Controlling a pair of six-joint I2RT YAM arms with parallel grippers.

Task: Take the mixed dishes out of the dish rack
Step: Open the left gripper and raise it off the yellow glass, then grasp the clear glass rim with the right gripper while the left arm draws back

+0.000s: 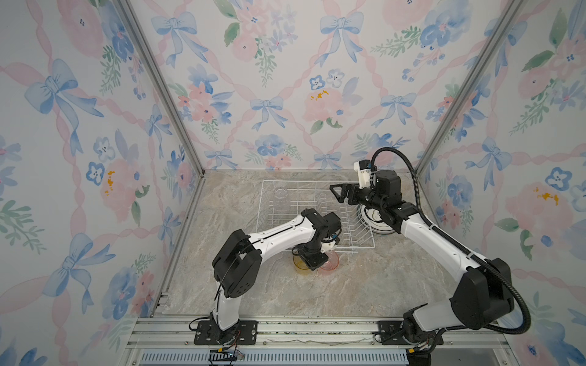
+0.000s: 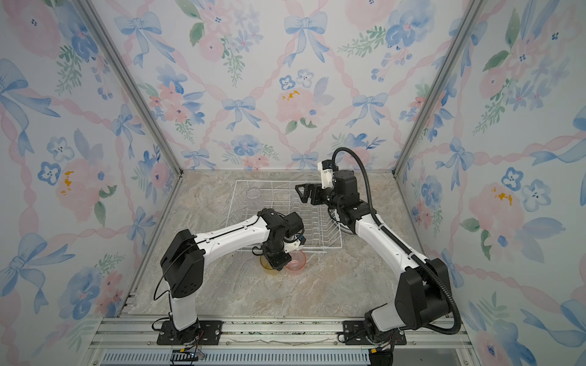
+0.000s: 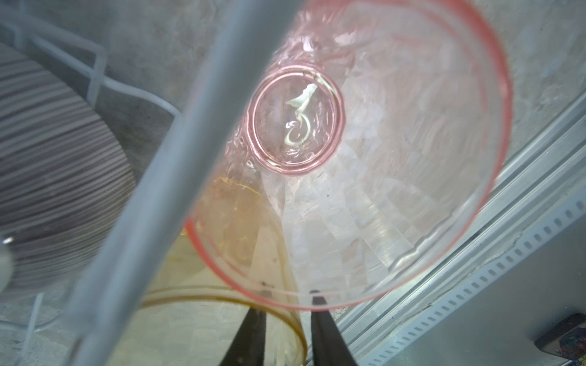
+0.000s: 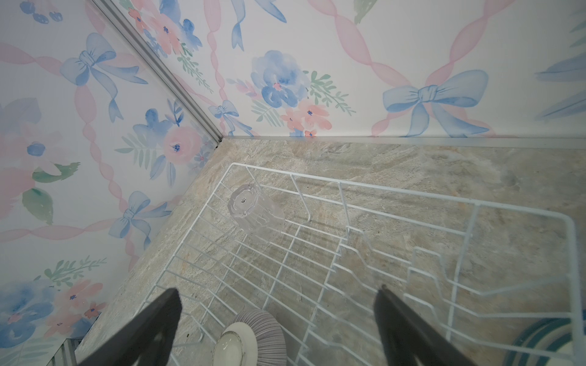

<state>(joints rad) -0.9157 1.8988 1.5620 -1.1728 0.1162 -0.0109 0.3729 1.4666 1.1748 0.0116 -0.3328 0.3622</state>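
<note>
Clear tumbler carries a tiny unreadable mark on its base.

My left arm is bent at the elbow, wrist turned down, and the left gripper points down at the table with its jaws a little apart. My right arm reaches farther out, the right gripper raised, jaws spread wide, empty.

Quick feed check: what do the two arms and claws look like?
Both the left arm and right arm have white links with chunky black joints. The left claw and right claw have slim black tapered fingers. A ribbed black hose runs along the right arm only.
</note>
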